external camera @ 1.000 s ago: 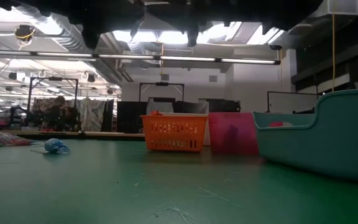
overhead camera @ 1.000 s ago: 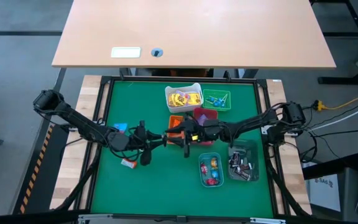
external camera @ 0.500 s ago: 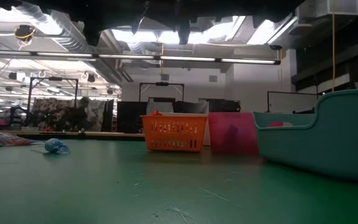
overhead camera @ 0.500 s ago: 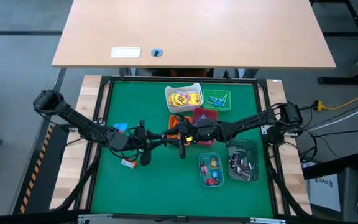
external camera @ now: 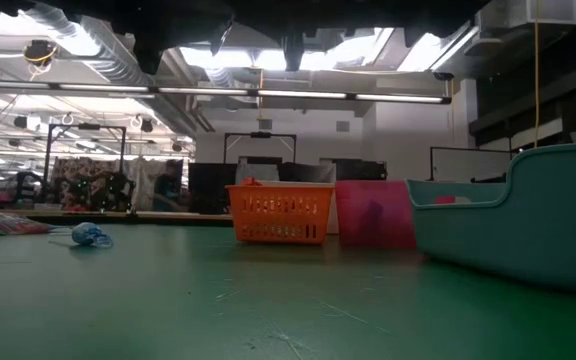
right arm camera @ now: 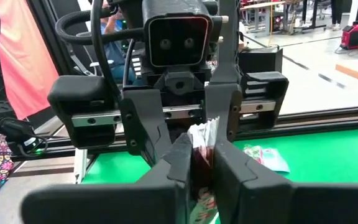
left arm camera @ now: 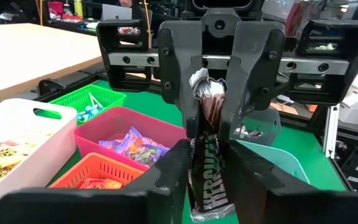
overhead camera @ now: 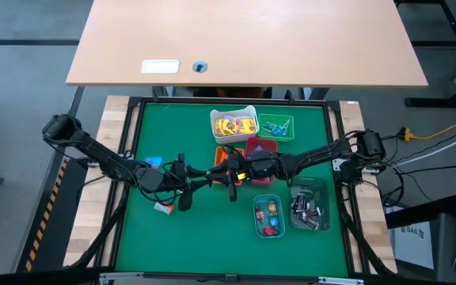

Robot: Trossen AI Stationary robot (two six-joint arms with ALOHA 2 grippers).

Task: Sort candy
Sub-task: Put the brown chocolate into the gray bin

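A dark brown wrapped candy (left arm camera: 206, 155) hangs in mid-air above the middle of the green table (overhead camera: 204, 229). My left gripper (overhead camera: 204, 179) and my right gripper (overhead camera: 235, 176) meet there tip to tip, both shut on it. Loose candy lies on the mat at the left: a blue piece (overhead camera: 153, 162) and a red-and-white one (overhead camera: 162, 207). More candy fills the white bin (overhead camera: 233, 124), green bin (overhead camera: 276, 127), red bin (overhead camera: 261, 147), orange bin (overhead camera: 223, 155) and two clear bins (overhead camera: 267, 215) (overhead camera: 310, 207). My left gripper pinches the brown candy's near end (left arm camera: 205, 177) between its two fingers. The fingers come level from the table's left and lie along the wrapper. The candy is clear of the mat. My right gripper pinches the candy's opposite end (left arm camera: 211, 102) between its two fingers, just under the crimped white tip (right arm camera: 202, 134). Its fingers come level from the table's right, facing the left gripper's. The wrapper spans the short gap between the two grippers.
The bins cluster at the far middle and near right of the mat, with the orange bin (external camera: 279, 213) and red bin (external camera: 375, 213) just beyond the grippers. A wooden table (overhead camera: 244, 39) stands behind. A person (external camera: 171, 185) moves in the room beyond.
My right gripper has slid a little toward the table's left edge, closing in on my left gripper. My left gripper has kept its place.
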